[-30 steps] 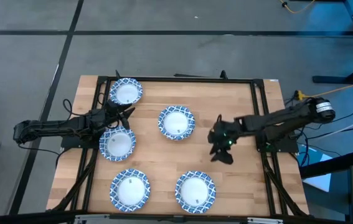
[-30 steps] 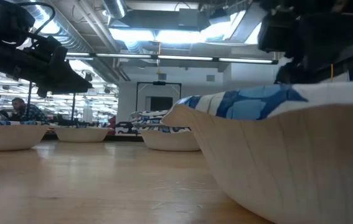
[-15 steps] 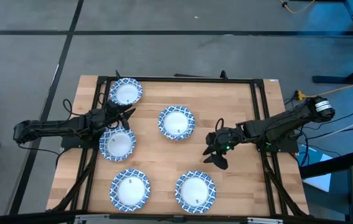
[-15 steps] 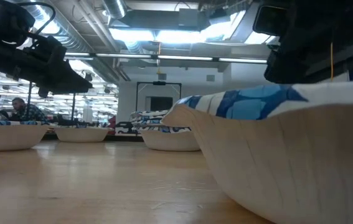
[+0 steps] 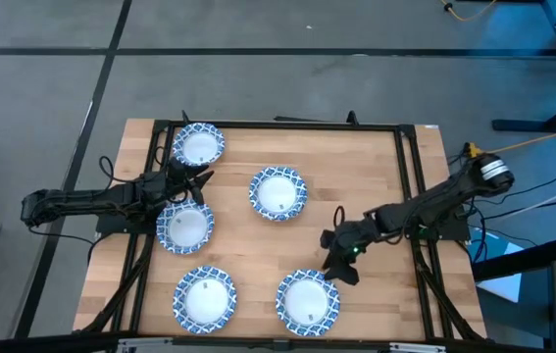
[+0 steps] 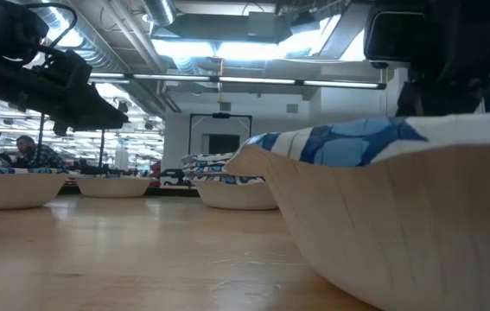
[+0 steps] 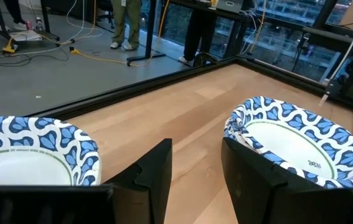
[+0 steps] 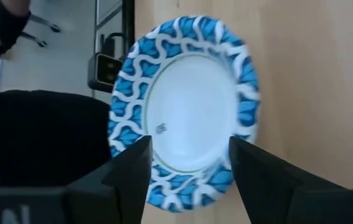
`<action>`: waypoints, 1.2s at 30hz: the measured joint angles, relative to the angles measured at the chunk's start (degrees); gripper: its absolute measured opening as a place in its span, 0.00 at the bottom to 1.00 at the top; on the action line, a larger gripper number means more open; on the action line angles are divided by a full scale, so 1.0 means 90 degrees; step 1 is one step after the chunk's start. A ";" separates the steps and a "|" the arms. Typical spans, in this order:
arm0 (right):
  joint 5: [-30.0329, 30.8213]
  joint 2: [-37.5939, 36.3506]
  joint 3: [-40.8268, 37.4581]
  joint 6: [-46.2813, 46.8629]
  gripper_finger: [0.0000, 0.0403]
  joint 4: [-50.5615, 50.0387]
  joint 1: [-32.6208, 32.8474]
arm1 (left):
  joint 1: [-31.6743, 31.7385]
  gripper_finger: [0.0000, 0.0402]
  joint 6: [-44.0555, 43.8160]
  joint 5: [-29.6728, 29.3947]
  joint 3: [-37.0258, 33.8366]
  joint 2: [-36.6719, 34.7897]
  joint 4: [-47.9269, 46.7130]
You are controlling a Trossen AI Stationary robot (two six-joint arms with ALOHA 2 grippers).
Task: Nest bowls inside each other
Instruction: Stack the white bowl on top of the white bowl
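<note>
Bowls lie spread over five spots on the counter (image 5: 356, 167); the middle spot already holds a nested stack. The right end effector (image 5: 339, 259) hangs, fingers apart and empty, just beyond the far right edge of the near right bowl (image 5: 308, 301); in its wrist view that bowl (image 8: 185, 106) sits straight ahead between the spread fingers, so this arm is much the nearer, and the likely move is a short drop onto the rim. The left end effector (image 5: 196, 182) waits, fingers apart, between the far left bowl (image 5: 199, 145) and the bowl below it (image 5: 185, 226).
</note>
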 joint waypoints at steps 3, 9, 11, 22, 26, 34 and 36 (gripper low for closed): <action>0.0074 0.0136 0.0002 0.0379 0.53 0.0060 0.0153 | 0.0000 0.33 0.0002 0.0000 0.0001 0.0000 0.0002; 0.0369 0.0468 0.0000 0.0684 0.53 0.0020 0.0407 | 0.0000 0.33 0.0000 0.0000 0.0001 0.0000 0.0000; 0.0411 0.0597 0.0000 0.0795 0.53 0.0023 0.0442 | 0.0000 0.33 -0.0016 0.0000 0.0001 0.0000 0.0000; 0.0497 0.0967 0.0073 0.1027 0.53 0.0246 0.0572 | 0.0000 0.33 -0.0030 0.0000 0.0001 0.0000 0.0000; 0.0494 0.0964 0.0226 0.0880 0.53 0.0222 0.0572 | 0.0000 0.33 -0.0030 0.0000 0.0001 -0.0001 0.0000; 0.0589 0.0964 0.0255 0.0832 0.53 0.0164 0.0572 | 0.0000 0.33 -0.0030 -0.0001 0.0000 0.0000 0.0000; 0.0611 0.0966 0.0257 0.0837 0.53 0.0129 0.0572 | 0.0000 0.33 -0.0030 -0.0002 0.0001 0.0000 0.0000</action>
